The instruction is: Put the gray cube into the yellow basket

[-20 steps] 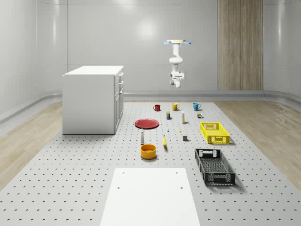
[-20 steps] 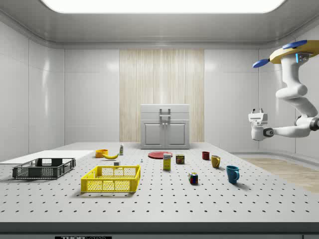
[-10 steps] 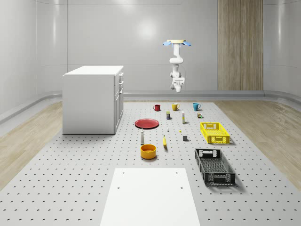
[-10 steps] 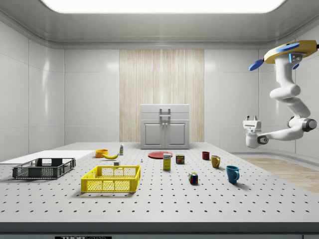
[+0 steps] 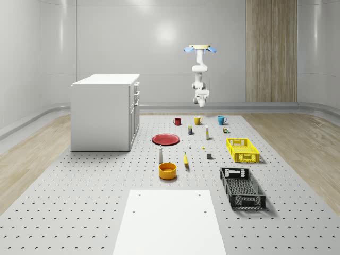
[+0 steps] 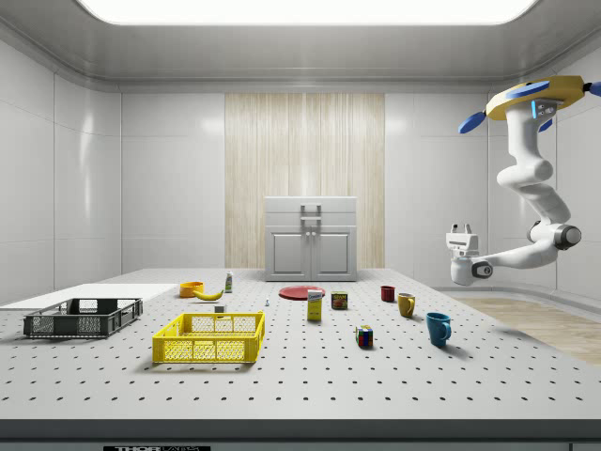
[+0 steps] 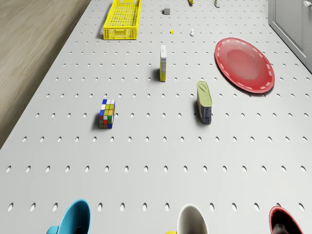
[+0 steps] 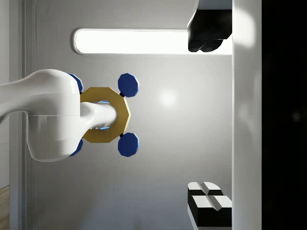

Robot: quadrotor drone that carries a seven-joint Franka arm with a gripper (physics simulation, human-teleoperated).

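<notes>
Still approaching: my pincer hangs spread wide (nothing held), hovering beyond the mugs; next, reach the small gray cube.

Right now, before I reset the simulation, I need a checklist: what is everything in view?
yellow basket: one, yellow, whole-scene view's right
gray cube: one, gray, outside yellow basket
black basket: one, black, nearer camera
mugs: three, red, yellow, blue, far row
plate: one, red, near cabinet
bowl: one, orange, beside banana
banana: one, yellow, table middle
Rubik's cube: one, multicoloured, near mugs
cabinet: one, white, whole-scene view's left
drone: one, yellow, hovering at mugs' end
gripper: one, white, open, empty, raised
</notes>
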